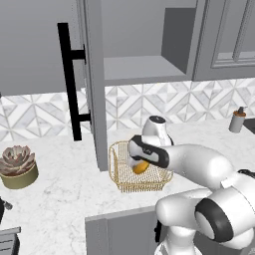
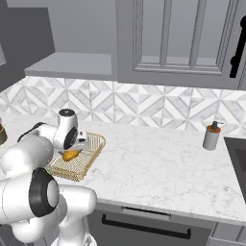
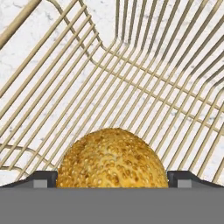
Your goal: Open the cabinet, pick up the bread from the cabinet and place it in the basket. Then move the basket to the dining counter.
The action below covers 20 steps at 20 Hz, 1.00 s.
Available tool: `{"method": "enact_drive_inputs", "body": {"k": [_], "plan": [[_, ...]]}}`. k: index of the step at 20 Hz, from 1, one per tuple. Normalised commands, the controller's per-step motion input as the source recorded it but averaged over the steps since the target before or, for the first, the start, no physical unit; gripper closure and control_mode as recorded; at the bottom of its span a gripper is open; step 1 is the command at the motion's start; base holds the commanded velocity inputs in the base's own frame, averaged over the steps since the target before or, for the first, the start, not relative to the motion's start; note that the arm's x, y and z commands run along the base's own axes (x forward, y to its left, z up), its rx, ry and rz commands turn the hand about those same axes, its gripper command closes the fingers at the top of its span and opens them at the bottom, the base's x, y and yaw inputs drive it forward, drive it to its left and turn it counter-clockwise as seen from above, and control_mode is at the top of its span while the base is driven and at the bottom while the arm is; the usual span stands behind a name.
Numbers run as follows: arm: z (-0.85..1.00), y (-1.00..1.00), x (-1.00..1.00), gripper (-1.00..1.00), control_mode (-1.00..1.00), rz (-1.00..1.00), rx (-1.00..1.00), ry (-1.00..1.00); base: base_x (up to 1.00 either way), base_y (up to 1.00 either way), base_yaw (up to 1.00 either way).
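Observation:
The cabinet (image 1: 144, 69) stands open, its door (image 1: 94, 74) with the black bar handle (image 1: 67, 79) swung out to the left. Below it the gold wire basket (image 1: 124, 185) (image 2: 92, 148) (image 3: 131, 74) rests on the marble worktop. The bread (image 1: 141, 167) (image 2: 70, 155) (image 3: 113, 159), a round seeded golden bun, is held in my gripper. My gripper (image 1: 139, 162) (image 2: 74, 150) (image 3: 112, 180) reaches down into the basket, closed on the bun, one fingertip on each side. The dining counter is out of view.
A potted succulent (image 1: 18, 167) sits on the worktop at the left. A soap dispenser (image 1: 237, 119) (image 2: 211, 136) stands by the tiled backsplash at the right. A panelled grey cabinet (image 2: 178, 38) hangs right of the open one.

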Motion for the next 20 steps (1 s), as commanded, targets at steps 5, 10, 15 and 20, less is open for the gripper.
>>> {"method": "enact_drive_inputs", "body": {"k": [5,10,15,20], "plan": [[-0.24,0.15,0.3,1.0,-1.0,0.0,0.0,0.01,0.0,0.0,0.0],[-0.3,0.09,0.18,1.0,-1.0,0.0,0.0,0.0,0.0,0.0,0.0],[-0.27,0.07,0.0,-1.0,-1.0,0.0,0.0,0.0,0.0,0.0,0.0],[-0.08,0.0,0.02,-1.0,-1.0,0.0,0.0,0.0,0.0,0.0,0.0]]}}
